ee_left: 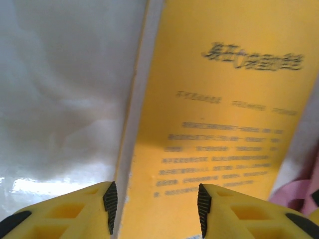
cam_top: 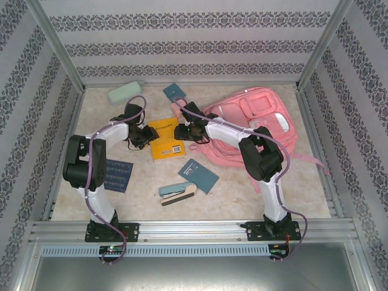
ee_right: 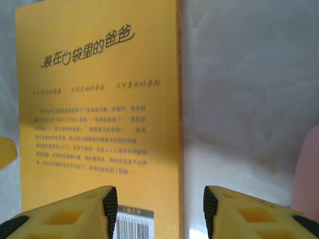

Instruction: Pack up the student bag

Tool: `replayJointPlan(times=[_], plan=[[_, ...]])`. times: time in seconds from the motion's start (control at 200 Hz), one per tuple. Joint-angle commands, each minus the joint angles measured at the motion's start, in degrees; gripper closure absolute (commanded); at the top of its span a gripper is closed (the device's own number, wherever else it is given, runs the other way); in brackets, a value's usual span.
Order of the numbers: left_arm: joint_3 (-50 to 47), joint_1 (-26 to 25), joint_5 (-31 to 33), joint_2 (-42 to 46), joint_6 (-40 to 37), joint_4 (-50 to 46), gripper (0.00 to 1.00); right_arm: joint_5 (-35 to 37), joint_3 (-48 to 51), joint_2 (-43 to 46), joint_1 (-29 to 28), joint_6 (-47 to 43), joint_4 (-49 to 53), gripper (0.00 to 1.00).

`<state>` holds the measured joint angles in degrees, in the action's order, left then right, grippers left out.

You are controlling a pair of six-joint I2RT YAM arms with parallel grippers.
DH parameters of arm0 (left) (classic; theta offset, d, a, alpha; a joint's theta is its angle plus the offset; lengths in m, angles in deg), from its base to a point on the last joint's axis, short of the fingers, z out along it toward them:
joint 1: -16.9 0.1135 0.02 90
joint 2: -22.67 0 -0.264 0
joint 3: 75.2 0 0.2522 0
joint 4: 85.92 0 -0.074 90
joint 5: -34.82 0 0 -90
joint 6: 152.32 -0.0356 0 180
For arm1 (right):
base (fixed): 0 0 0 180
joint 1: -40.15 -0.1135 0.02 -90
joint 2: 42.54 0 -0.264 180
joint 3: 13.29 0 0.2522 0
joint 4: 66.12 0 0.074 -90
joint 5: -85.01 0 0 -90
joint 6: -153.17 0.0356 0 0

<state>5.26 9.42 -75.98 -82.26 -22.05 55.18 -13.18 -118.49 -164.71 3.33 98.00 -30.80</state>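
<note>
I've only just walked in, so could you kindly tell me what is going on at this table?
Both arms are at the yellow book, which lies flat on the table beside the pink student bag. The left claw straddles the book's left edge and the right claw its right edge, both open, so the book is not gripped yet. A stapler and a green pencil case lie loose nearby.

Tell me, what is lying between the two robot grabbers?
A flat yellow paperback book lies between the left gripper and the right gripper in the top view. Each wrist view shows a book edge below its open fingers.
</note>
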Motion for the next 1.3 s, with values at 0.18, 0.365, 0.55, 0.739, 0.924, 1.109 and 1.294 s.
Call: replayJointPlan(times=[0.18, 0.365, 0.55, 0.739, 0.924, 1.109, 1.294], plan=[[0.0, 0.3, 2.5, -3.3, -3.0, -3.8, 0.54, -1.4, -5.6, -6.0, 0.9, 0.5, 2.0, 0.48], [-1.5, 0.4, 1.6, -4.2, -2.6, -2.6, 0.58, -2.7, -6.6, -8.7, 0.4, 1.2, 3.3, 0.48], [-2.5, 0.1, 0.1, -5.0, -2.0, -0.9, 0.6, -9.4, -5.4, -9.8, -0.4, 2.7, 0.6, 0.51], [-2.9, 0.0, -1.2, -5.8, -1.7, 0.3, 0.6, -25.6, -4.1, -7.8, -2.0, 6.7, -9.5, 0.56], [-2.4, 0.0, -1.5, -5.9, -2.2, 0.1, 0.61, -31.0, 0.9, -4.0, -2.3, 12.3, -20.1, 0.59], [-2.4, 0.0, -2.0, -6.0, -2.9, 0.4, 0.61, -33.4, 2.8, -3.0, -2.2, 14.7, -24.5, 0.6], [-1.3, -0.1, -2.7, -5.9, -3.7, -0.7, 0.62, -31.6, 2.5, -4.5, -2.3, 14.6, -23.3, 0.56]])
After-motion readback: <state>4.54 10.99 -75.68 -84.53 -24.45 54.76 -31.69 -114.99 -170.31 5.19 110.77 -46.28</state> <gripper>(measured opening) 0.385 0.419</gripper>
